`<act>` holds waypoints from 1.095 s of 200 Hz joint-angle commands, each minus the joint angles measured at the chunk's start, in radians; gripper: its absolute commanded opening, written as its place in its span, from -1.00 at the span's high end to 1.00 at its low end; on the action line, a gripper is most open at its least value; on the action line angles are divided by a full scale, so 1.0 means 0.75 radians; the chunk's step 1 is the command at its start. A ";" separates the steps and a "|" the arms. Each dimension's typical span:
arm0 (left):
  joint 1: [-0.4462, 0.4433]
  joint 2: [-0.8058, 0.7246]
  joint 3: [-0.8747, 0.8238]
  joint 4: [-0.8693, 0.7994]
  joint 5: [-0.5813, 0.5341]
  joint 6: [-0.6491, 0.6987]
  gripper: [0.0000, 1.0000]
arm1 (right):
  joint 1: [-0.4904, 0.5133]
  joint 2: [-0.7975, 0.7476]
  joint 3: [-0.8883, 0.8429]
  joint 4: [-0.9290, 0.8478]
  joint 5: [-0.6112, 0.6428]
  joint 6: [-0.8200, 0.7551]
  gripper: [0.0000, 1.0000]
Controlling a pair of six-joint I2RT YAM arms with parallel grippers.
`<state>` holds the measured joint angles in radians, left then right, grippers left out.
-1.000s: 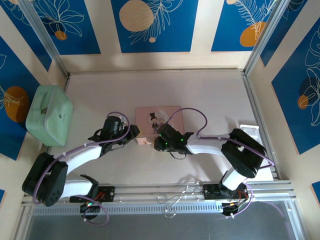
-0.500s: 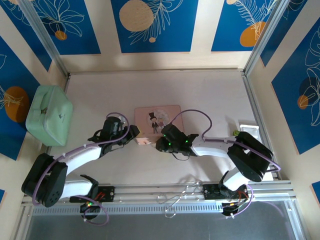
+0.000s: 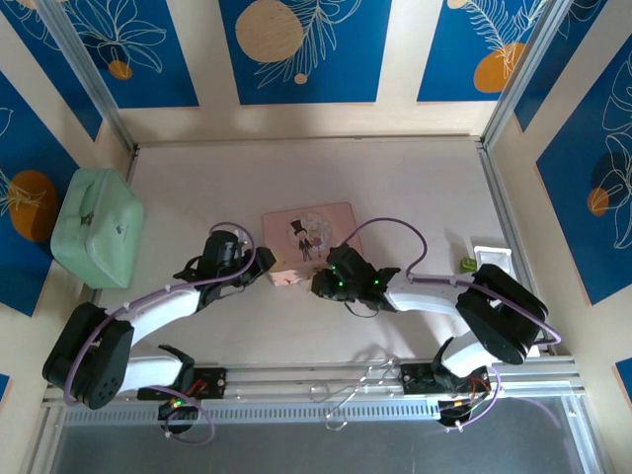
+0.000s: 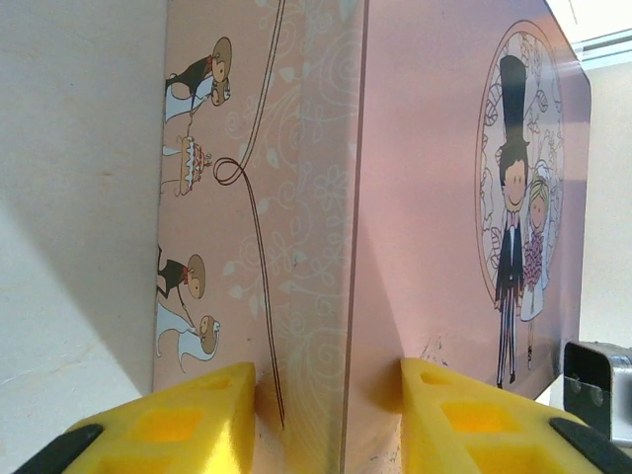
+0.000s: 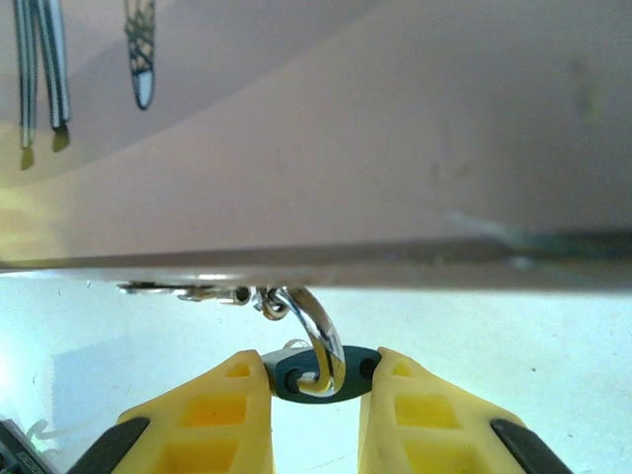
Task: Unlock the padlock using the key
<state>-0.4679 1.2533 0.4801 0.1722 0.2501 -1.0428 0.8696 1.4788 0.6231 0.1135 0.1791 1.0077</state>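
R gripper (image 5: 316, 387): jaws narrow, pads pinching small blue-bodied, silver-shackled padlock (image 5: 292, 376), hooked at front edge of flat pink picture-printed tin box (image 5: 395, 128). L gripper (image 4: 326, 400): jaws clamped across box corner. Handling, est.: hold lock body square, box pinned, so key enters straight.

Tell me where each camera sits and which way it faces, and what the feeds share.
Top camera: above and behind the bases, looking down on the table; left arm and right arm show, meeting at the pink box.
Left wrist: low beside the box's corner, looking along its lid; yellow left jaws clamp that corner.
Right wrist: low at table level, facing the box's side; yellow right jaws touch both sides of the padlock.
Shared: all three see the pink box.
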 commanded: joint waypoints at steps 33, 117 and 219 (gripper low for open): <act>0.012 0.055 -0.031 -0.174 -0.110 0.013 0.24 | -0.013 0.001 0.039 -0.155 0.044 0.070 0.87; 0.012 0.063 -0.017 -0.178 -0.105 0.027 0.24 | -0.016 0.322 0.538 -0.963 0.147 0.168 0.94; 0.012 0.047 0.000 -0.219 -0.118 0.048 0.24 | -0.044 0.027 0.273 -0.534 0.125 0.077 0.93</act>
<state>-0.4679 1.2652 0.4984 0.1577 0.2470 -1.0386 0.8677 1.5913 0.9058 -0.3183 0.2680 1.1355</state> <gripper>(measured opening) 0.383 0.175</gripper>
